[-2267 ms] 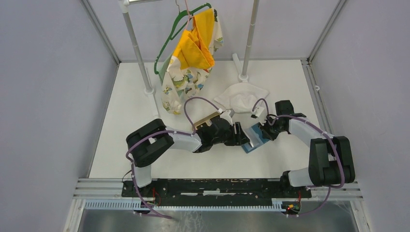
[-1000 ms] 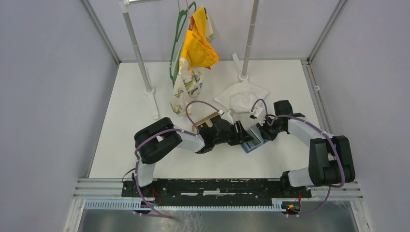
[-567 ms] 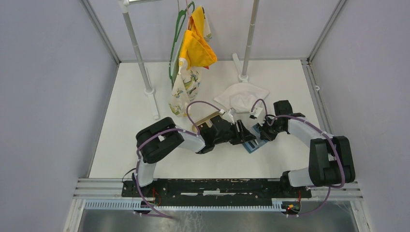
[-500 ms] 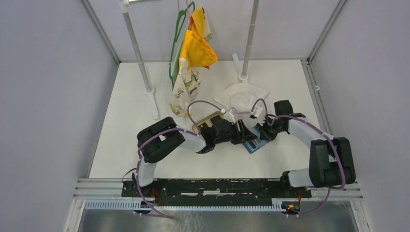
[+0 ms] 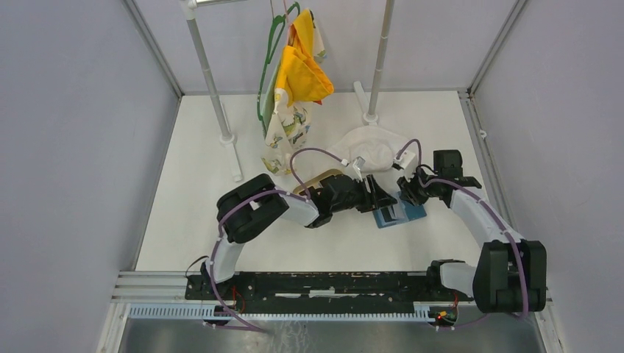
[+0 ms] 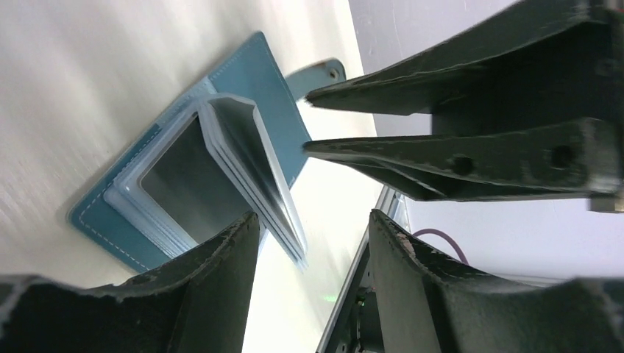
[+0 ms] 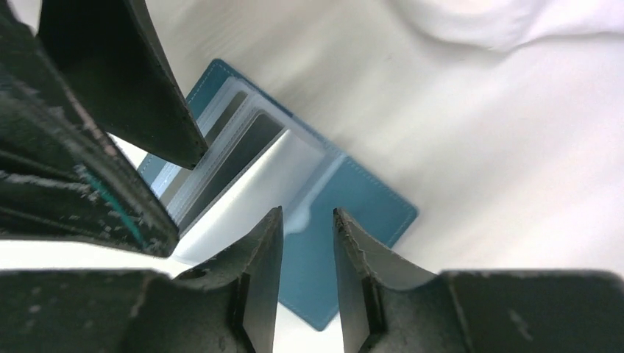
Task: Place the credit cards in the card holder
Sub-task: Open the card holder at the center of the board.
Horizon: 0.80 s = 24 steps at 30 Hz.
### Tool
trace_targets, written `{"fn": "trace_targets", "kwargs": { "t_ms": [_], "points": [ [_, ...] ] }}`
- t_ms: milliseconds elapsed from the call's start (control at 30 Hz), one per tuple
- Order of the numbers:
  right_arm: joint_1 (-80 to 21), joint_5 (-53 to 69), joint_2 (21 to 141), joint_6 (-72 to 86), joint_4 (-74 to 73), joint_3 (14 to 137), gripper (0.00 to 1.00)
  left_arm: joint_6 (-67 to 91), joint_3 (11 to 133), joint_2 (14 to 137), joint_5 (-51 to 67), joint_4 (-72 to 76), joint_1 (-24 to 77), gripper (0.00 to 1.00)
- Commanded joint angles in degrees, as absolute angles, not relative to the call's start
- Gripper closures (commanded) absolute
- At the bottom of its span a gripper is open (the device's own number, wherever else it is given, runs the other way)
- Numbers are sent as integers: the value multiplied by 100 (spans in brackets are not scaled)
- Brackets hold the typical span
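Note:
The blue card holder [image 5: 401,214] lies open on the table, its clear plastic sleeves [image 6: 221,169] fanned upward. A dark flat face shows inside the sleeves; I cannot tell whether it is a credit card. No loose credit cards are in view. My left gripper [image 5: 383,198] hovers at the holder's left edge, open with nothing between its fingers [image 6: 313,217]. My right gripper [image 5: 407,194] hangs just above the holder's far right side, its jaws a little apart and empty [image 7: 307,213]. The holder's blue cover [image 7: 360,220] shows through that gap. The two grippers' tips point at each other.
A white cloth [image 5: 368,151] lies just behind the grippers. A tan oval tray [image 5: 318,180] sits partly under my left arm. Clothes on a green hanger [image 5: 294,81] hang from a rack whose pole feet [image 5: 227,137] [image 5: 370,116] stand on the back of the table.
My right gripper has opened, let go of the card holder and moved up. The holder now lies flat and open. My left gripper has shifted right.

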<state>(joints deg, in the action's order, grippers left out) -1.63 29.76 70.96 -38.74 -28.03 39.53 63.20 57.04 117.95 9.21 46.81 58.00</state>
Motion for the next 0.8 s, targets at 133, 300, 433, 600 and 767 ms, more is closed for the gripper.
{"fn": "trace_targets", "kwargs": {
  "t_ms": [133,300,433,600,767],
  "points": [
    [255,3529,6341,-4066,-2557,3990,53,6198,6309,12065,1039,4820,5648,37],
    [255,3912,6538,-4609,-3171,4185,42,6261,6611,12243,1143,4791,5592,37],
    [255,3999,6726,-4783,-3464,4288,31,6354,6767,12364,1232,4845,5561,36],
    [278,3691,6742,-4327,-3160,4224,21,6548,6793,12482,1307,5187,5545,36],
    [658,3871,6480,-3810,-2787,4142,26,6658,6579,12507,1305,5523,5545,38]
  ]
}}
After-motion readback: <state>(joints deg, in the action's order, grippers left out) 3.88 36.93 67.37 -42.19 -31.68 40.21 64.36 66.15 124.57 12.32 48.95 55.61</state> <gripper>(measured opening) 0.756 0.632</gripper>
